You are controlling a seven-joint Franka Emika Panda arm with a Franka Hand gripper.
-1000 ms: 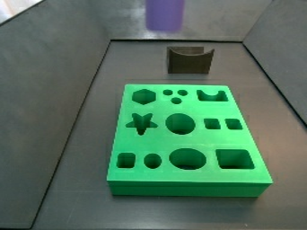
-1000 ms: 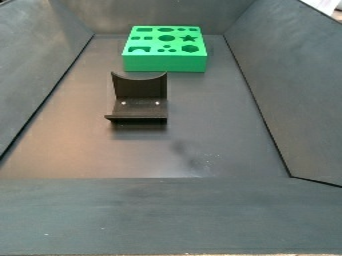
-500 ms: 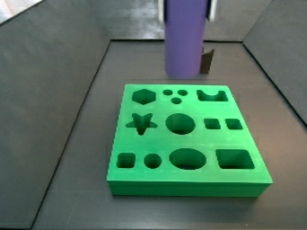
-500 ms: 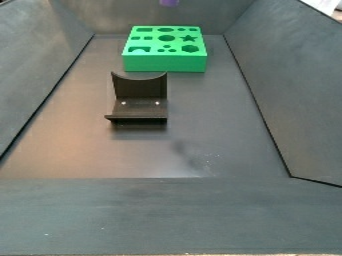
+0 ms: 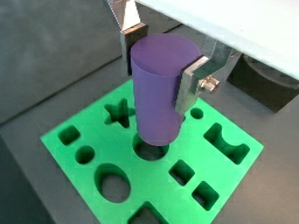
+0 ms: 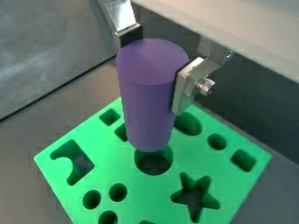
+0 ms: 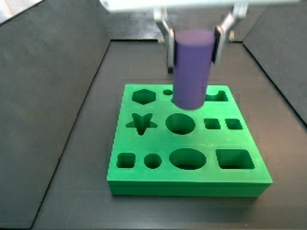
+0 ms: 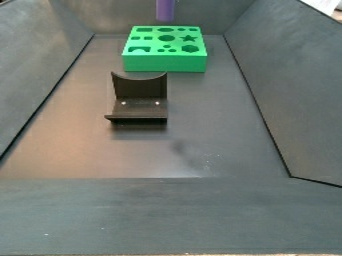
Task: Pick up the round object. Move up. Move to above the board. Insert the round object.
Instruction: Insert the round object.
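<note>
The round object, a smooth purple cylinder peg (image 7: 189,67), hangs upright in my gripper (image 7: 192,38) over the green board (image 7: 144,175). The gripper is shut on the peg's upper part, with a silver finger (image 5: 191,83) on each side; it also shows in both wrist views (image 5: 162,61) (image 6: 156,61). The peg's lower end (image 6: 149,131) hovers just above a round hole (image 6: 153,161) in the middle of the board (image 6: 82,149). In a side view only the peg's tip (image 8: 166,8) shows above the board (image 8: 166,47). The gripper is out of that view.
The dark fixture (image 8: 138,97) stands on the floor beside the board, and it shows in a wrist view (image 5: 274,83). Grey sloping walls (image 7: 48,81) enclose the floor. The board has star, hexagon, square and other round holes around the peg.
The gripper with the peg has come down over the board. The peg's lower end now hangs close above the middle round hole. The board and fixture have not moved.
</note>
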